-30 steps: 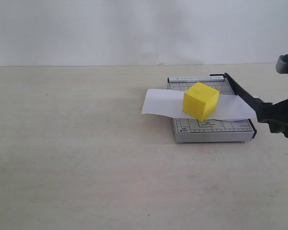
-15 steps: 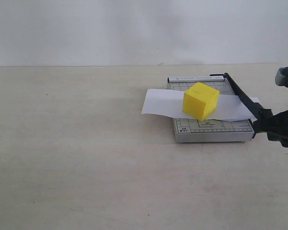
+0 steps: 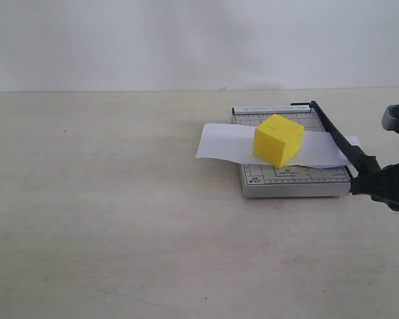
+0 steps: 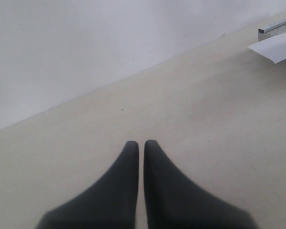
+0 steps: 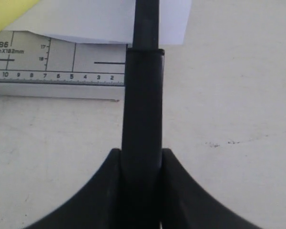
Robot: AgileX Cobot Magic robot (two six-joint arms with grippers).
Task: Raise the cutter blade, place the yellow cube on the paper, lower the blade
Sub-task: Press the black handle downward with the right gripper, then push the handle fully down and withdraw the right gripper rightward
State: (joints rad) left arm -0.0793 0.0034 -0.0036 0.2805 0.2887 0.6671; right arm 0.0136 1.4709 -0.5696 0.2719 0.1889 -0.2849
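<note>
The yellow cube (image 3: pixel 278 139) rests on the white paper (image 3: pixel 223 141), which lies across the grey gridded trimmer base (image 3: pixel 292 181). The black cutter blade (image 3: pixel 334 135) slopes down along the base's right edge, nearly level with it. My right gripper (image 3: pixel 370 181) is shut on the blade's thick handle end (image 5: pixel 142 119), its fingers (image 5: pixel 174 171) pressed on both sides. A yellow corner of the cube (image 5: pixel 7 12) and the paper (image 5: pixel 100 21) show past the handle. My left gripper (image 4: pixel 140 143) hangs shut and empty over bare table, out of the exterior view.
A pale wall runs behind the beige table (image 3: pixel 106 219). In the left wrist view the paper's corner (image 4: pixel 276 45) and the trimmer's edge (image 4: pixel 276 26) sit far off.
My right gripper has moved down with the handle, and the blade has swung lower toward the base. The cube and paper have stayed put.
</note>
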